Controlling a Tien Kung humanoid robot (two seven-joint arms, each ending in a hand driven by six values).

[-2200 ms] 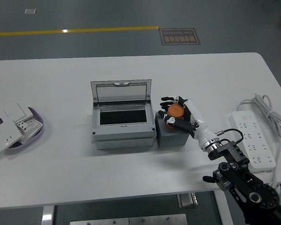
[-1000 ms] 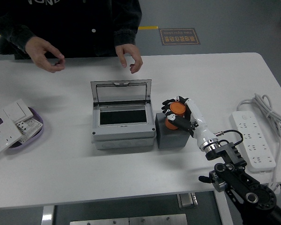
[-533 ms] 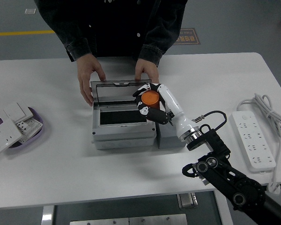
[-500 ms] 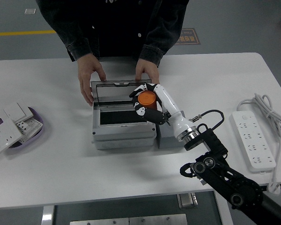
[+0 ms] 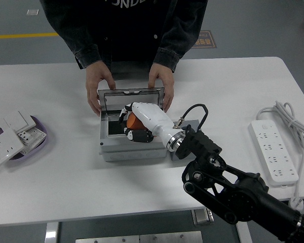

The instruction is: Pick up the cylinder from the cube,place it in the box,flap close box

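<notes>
- The grey box (image 5: 131,147) sits mid-tabletop (image 5: 66,172) with its clear-windowed lid (image 5: 133,96) standing open at the far side.
- The right hand (image 5: 139,124) reaches over the box's opening, its fingers curled round the orange cylinder (image 5: 132,121), which is held just above the dark interior.
- The grey cube (image 5: 192,124) stands against the box's right side, mostly hidden behind the robot's wrist and arm.
- A person in a dark jacket stands beyond the box; one hand (image 5: 97,88) grips the lid's left edge, the other hand (image 5: 161,86) its right edge.
- Well to the box's left, a purple dish (image 5: 40,139) holds white wall sockets (image 5: 10,137).
- Well to the box's right lies a white power strip (image 5: 274,152) with its coiled cable.
</notes>
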